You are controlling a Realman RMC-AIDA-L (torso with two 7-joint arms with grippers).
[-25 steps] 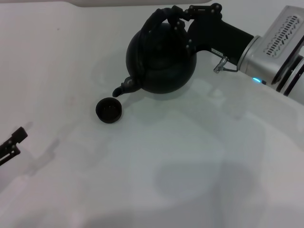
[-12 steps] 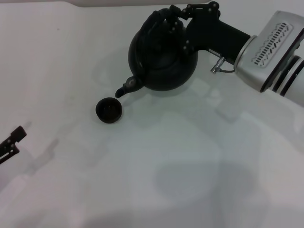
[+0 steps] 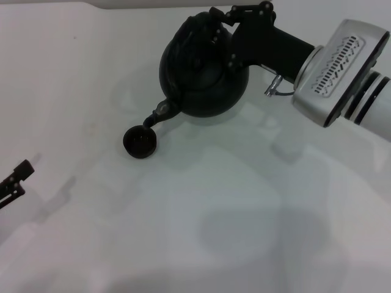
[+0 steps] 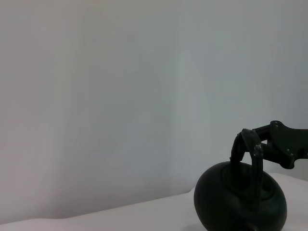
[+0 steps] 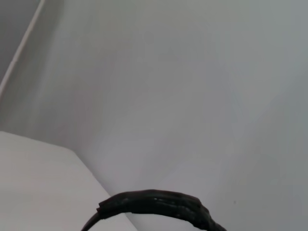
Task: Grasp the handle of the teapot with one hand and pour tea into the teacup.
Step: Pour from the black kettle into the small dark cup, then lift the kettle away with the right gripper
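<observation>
Right tool (image 3: pixel 221 27) gripping handle (image 3: pixel 201 27), teapot (image 3: pixel 203 76) tipped further, spout nearer teacup (image 3: pixel 140 141)

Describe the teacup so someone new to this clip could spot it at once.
Start at the big round black teapot near the far edge of the white table, held by its handle in the right hand. Follow its spout down toward the robot's left: the teacup sits just beneath, tiny, low, dark and handleless.

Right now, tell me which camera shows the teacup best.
The head view: the teacup sits whole on the table, just below the teapot spout. The left wrist view shows only the teapot and the right gripper; the right wrist view shows only the handle.
</observation>
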